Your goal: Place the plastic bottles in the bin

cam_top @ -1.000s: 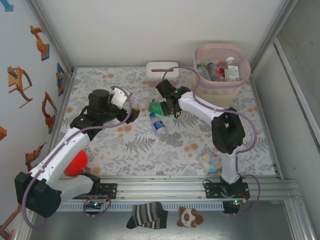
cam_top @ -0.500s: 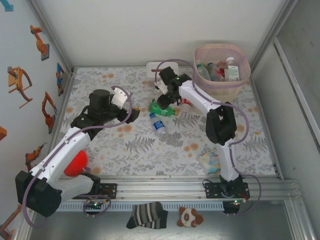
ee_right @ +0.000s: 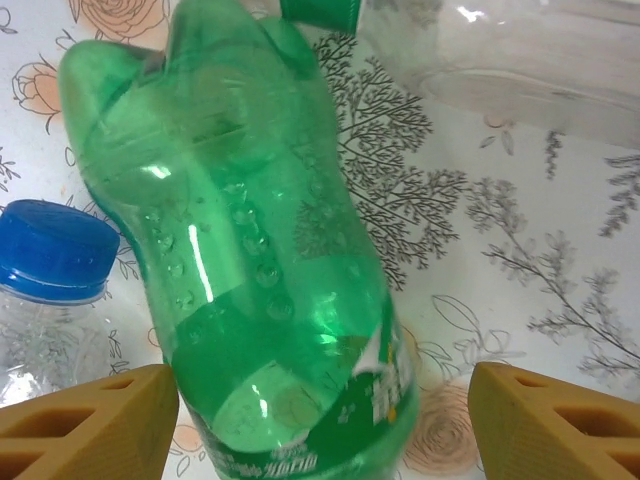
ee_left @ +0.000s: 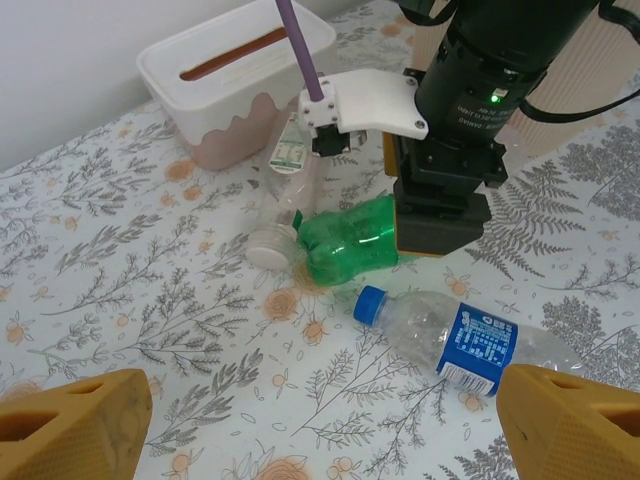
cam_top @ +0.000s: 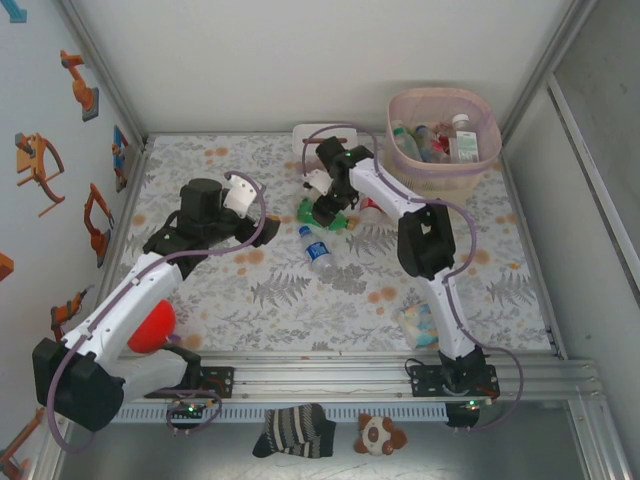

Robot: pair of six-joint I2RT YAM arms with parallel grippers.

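Now we have a green bottle lying between our open right jaws on the tabletop.
Nearest to us, our left gripper (ee_left: 322, 425) hovers over the leaf-patterned tabletop (cam_top: 300, 300) with its jaws spread wide, holding nothing. Just beyond it a clear plastic bottle with a blue cap and blue label (ee_left: 460, 340) lies on its side. Next comes the translucent green plastic bottle (ee_right: 250, 250), also on its side. Our right gripper (cam_top: 330, 212) points down over it, jaws wide and standing on either side of it, the bottle resting on the tabletop. Behind that lies a clear bottle with a white cap (ee_left: 285, 190), near the low white tissue box (ee_left: 235, 60). Farthest, at the back right, the tall pale pink lattice-walled bin (cam_top: 430, 178) already holds several bottles (cam_top: 430, 140).
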